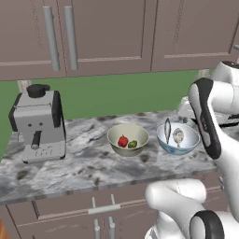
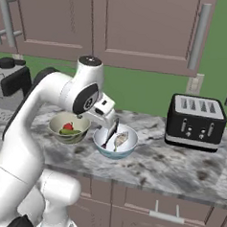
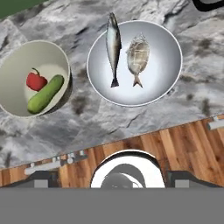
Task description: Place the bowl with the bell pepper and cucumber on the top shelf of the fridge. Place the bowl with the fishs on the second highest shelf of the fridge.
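Looking down from the hand camera, both bowls sit on the marble counter point(image 3: 131, 118) side by side, near each other but not touching. Cream bowl point(image 3: 30, 78) is at the left of the frame with a red bell pepper point(image 3: 36, 81) and a green cucumber point(image 3: 45, 94) lying against each other inside. Blue-white bowl point(image 3: 134, 63) is upper middle, holding two fish: a long slim one point(image 3: 113, 46) and a rounder one point(image 3: 138, 54) next to it, tails pointing toward the bottom of the frame.

From the right base view the gripper point(image 2: 105, 111) hangs well above the counter, showing at the far left rim of the fish bowl, jaws spread wide with nothing in them. Toaster point(image 2: 196, 121) sits at the right of that frame, well apart from the bowls.

Left base view has a coffee machine point(image 1: 38, 123) at the left edge of the counter, cream bowl in the middle, fish bowl right of it
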Motion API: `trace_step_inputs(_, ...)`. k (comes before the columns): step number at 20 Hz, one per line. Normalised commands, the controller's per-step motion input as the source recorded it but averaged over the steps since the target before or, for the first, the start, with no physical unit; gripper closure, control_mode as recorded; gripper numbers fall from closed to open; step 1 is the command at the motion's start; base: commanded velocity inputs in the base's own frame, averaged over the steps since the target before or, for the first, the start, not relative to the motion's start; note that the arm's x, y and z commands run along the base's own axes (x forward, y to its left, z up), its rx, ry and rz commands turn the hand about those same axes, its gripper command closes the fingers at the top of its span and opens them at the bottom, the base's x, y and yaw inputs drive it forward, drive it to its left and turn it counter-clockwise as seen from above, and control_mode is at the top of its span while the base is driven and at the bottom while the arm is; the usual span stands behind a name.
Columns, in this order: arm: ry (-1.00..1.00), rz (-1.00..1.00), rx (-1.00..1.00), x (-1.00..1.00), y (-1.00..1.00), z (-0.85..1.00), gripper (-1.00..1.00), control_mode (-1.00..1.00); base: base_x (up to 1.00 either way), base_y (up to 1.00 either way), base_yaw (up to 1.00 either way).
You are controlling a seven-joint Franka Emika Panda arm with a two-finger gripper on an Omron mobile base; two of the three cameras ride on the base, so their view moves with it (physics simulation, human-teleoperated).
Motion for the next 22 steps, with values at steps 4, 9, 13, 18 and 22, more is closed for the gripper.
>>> trace_step_inputs(4,0.10,-0.36,0.05,-0.70,-1.00,-0.82,-1.00,-1.00,0.00,0.00,0.00)
trace_step_inputs(9,0.14,-0.39,0.04,0.07,-0.86,-0.96,-1.00,-1.00,0.00,0.00,0.00)
trace_step_inputs(13,0.07,-0.29,0.02,0.76,-0.15,-0.42,-1.00,-1.00,0.00,0.00,0.00)
trace_step_inputs(18,0.00,-0.09,0.05,0.69,-0.03,-0.11,-1.00,-1.00,0.00,0.00,0.00)
trace_step_inputs(22,0.00,0.00,0.08,0.59,-0.27,-0.09,-1.00,-1.00,0.00,0.00,0.00)
